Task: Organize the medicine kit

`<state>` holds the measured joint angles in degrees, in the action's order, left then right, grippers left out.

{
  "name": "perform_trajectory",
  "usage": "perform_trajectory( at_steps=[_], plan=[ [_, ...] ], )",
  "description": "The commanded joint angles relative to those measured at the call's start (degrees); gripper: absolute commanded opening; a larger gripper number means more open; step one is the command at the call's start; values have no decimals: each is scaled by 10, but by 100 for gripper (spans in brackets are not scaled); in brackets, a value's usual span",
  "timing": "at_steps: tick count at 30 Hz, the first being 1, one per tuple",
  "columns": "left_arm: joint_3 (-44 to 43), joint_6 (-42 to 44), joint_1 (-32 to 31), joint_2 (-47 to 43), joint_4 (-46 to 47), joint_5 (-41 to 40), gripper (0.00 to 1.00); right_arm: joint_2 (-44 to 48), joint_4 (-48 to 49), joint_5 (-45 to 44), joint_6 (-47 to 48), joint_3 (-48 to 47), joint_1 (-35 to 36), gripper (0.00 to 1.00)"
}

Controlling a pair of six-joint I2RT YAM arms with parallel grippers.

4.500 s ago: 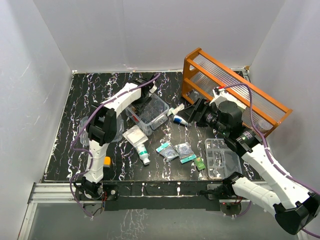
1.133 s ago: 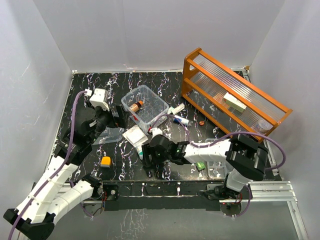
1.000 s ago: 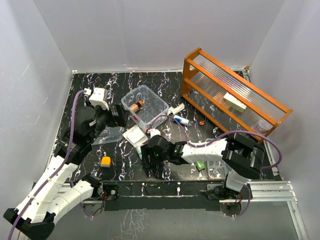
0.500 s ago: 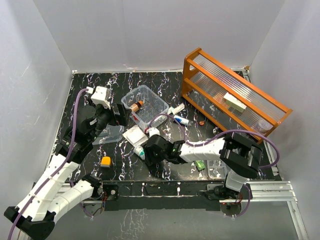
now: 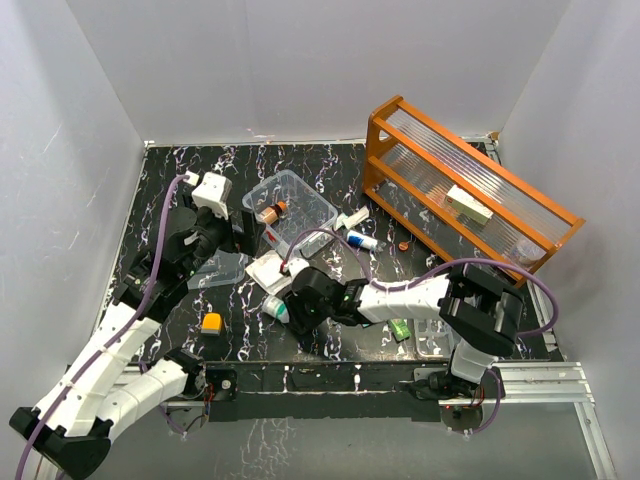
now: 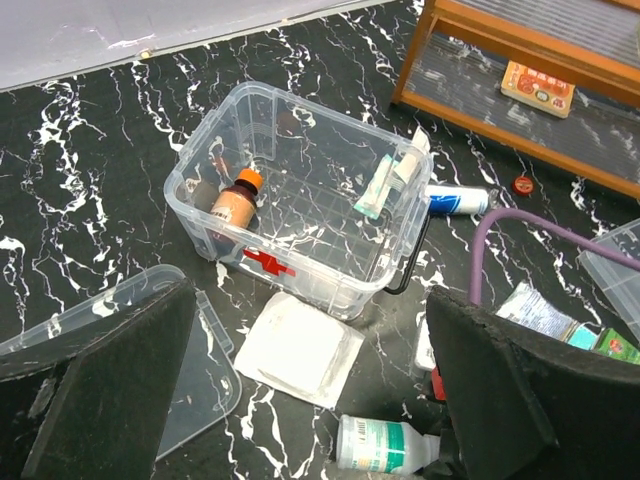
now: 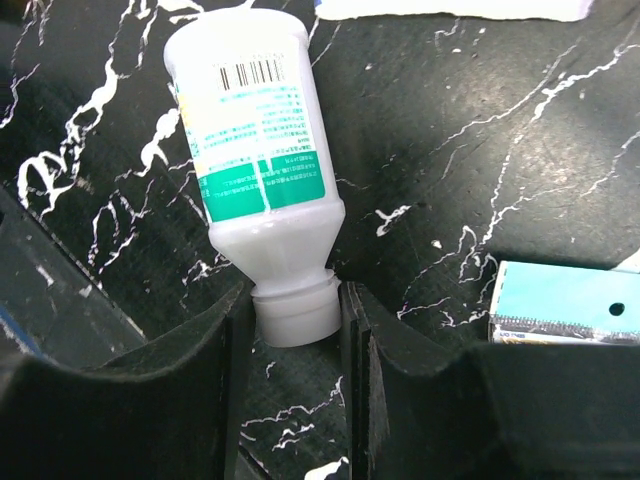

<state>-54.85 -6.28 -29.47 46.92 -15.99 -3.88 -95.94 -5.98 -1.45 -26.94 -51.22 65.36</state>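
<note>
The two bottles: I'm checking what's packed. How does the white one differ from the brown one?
The white bottle lies on the table, its cap in the right gripper; the brown bottle sits inside the medicine kit. The white bottle has a green label and white cap; the brown bottle's cap is orange. Both are small.

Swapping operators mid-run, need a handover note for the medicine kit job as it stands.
Left gripper: open, empty, hovering by the kit box.
Right gripper: closed on the cap of the white bottle, which lies on the table.
Done: brown bottle in the box.
Left: white bottle, gauze pad, blue tube and packets loose; tray out; lid off.
</note>
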Motion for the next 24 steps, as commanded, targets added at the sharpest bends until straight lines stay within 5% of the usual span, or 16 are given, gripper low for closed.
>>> perform_trajectory(
  at_steps=[1, 10, 17, 24],
  plan=[
    [-24, 36, 1, -9, -20, 19, 99, 44, 30, 67, 37, -16, -24, 9],
    [11, 148, 1, -13, -47, 173, 99, 163, 36, 276, 72, 26, -125, 3],
    [35, 218, 0, 20, -64, 376, 98, 223, 35, 295, 40, 56, -179, 0],
    [108, 146, 0, 42, 32, 465, 98, 263, 53, 304, -30, 64, -211, 0]
  ],
)
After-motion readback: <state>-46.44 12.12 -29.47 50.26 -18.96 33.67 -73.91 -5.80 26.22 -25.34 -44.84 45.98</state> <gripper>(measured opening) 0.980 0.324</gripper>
